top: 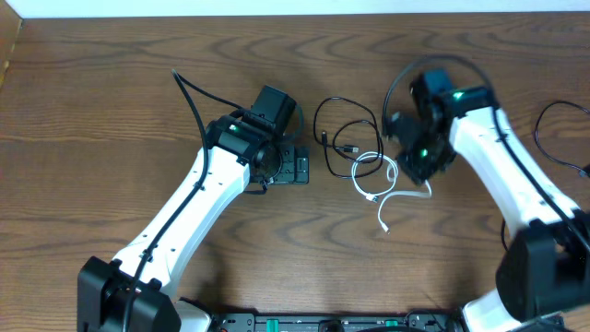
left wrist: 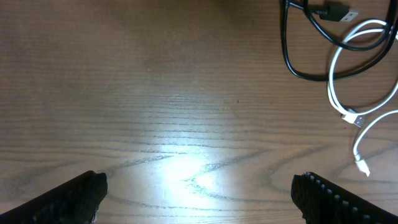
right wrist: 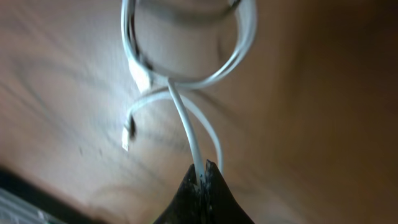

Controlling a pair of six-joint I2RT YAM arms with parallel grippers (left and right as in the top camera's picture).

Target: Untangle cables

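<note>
A thin black cable point(top: 343, 124) and a white cable point(top: 388, 182) lie looped together on the wooden table between my arms. In the left wrist view the black cable point(left wrist: 292, 59) and the white cable point(left wrist: 339, 93) lie at the upper right, with silvery plug ends. My left gripper point(left wrist: 199, 193) is open and empty over bare wood, left of the cables point(top: 297, 166). My right gripper point(right wrist: 203, 171) is shut on the white cable point(right wrist: 186, 118), which runs from the fingertips up to a white loop. In the overhead view it sits at the cables' right side point(top: 426, 168).
A separate thin black cable point(top: 553, 129) loops at the table's right edge. Thicker black robot cables run along both arms. The table's front edge holds the arm bases point(top: 332, 323).
</note>
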